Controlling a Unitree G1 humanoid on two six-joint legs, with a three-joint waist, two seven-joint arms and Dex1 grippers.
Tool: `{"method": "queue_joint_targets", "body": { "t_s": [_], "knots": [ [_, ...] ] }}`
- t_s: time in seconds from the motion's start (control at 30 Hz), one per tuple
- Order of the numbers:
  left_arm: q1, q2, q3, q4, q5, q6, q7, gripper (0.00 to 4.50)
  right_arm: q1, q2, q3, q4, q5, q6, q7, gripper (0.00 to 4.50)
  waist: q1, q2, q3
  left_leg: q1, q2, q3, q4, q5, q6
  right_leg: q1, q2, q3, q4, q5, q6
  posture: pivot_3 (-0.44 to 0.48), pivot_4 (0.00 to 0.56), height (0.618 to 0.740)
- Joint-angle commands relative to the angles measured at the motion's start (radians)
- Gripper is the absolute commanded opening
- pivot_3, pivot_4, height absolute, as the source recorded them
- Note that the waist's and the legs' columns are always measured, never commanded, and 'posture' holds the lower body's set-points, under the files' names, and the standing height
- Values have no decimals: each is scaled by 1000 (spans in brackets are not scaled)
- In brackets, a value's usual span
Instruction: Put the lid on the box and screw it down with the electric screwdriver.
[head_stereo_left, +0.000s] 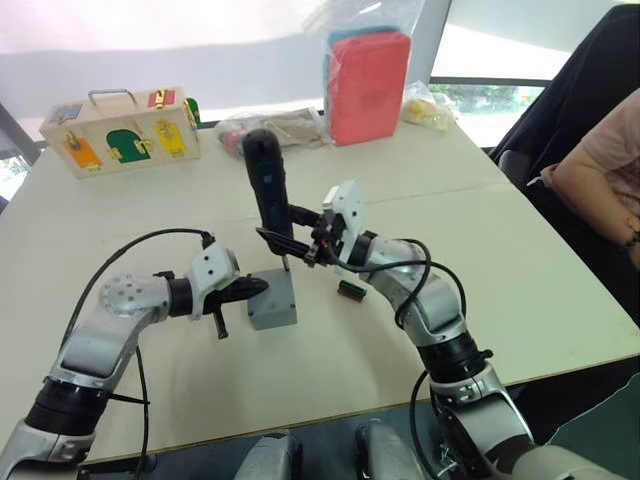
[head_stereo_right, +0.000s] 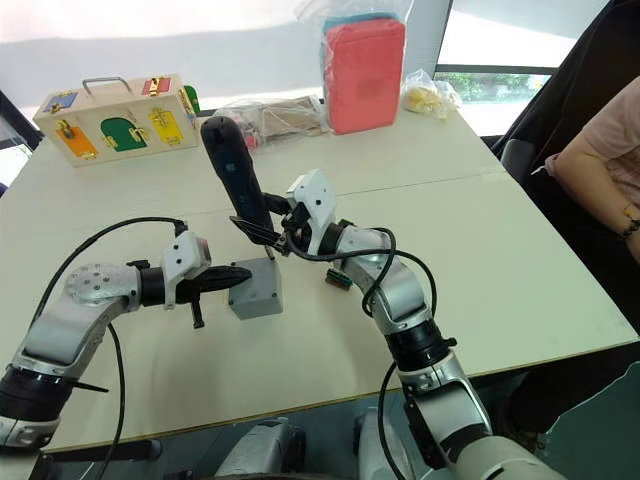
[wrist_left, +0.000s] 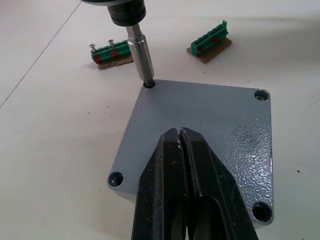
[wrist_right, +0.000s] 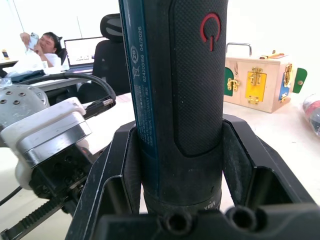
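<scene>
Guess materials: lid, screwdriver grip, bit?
Lid: grey, pebbled speckled finish with soft sheen; likely moulded plastic, could be powder-coated metal. Screwdriver grip: black, fine diamond texture, looks rubbery. Bit: bright polished metal, mirror-like reflections.

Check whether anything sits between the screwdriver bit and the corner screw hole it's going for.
Nothing visible does. The bit of the electric screwdriver, held by the right gripper, already stands in a corner hole of the lid. The left gripper rests shut on the lid's middle, apart from that corner.
</scene>
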Motion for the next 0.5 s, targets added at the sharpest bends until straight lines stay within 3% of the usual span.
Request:
{"method": "queue_joint_targets", "body": {
  "t_s": [0.03, 0.17, 0.3, 0.5],
  "knots": [
    [29, 10, -28, 5, 24, 14, -8, 0, 45, 0, 37, 77, -30, 35, -1, 1833, -1, 0, -4, 0, 0, 0, 0, 0, 0, 0, 0, 0, 0, 0, 0, 0, 150, 740],
    [32, 12, -34, 10, 34, 6, -8, 0, 64, -4, 46, 93, -36, 41, 0, 1833, 0, 2, -10, 3, 0, 0, -2, -1, 1, 4, 0, 0, -4, 0, 0, 0, 150, 740],
    [32, 9, -35, 15, 38, 4, -9, 0, 87, -11, 58, 100, -51, 41, -1, 1833, 0, 1, -13, 22, 1, 0, -13, -5, 9, 22, 1, 0, -13, 0, 0, 0, 150, 740],
    [32, 8, -42, 22, 50, -4, -12, 0, 96, -15, 63, 112, -66, 68, -18, 1833, 0, 3, -18, 27, 1, 0, -16, -5, 9, 25, 1, 0, -14, -1, 0, 0, 150, 740]
  ]
}}
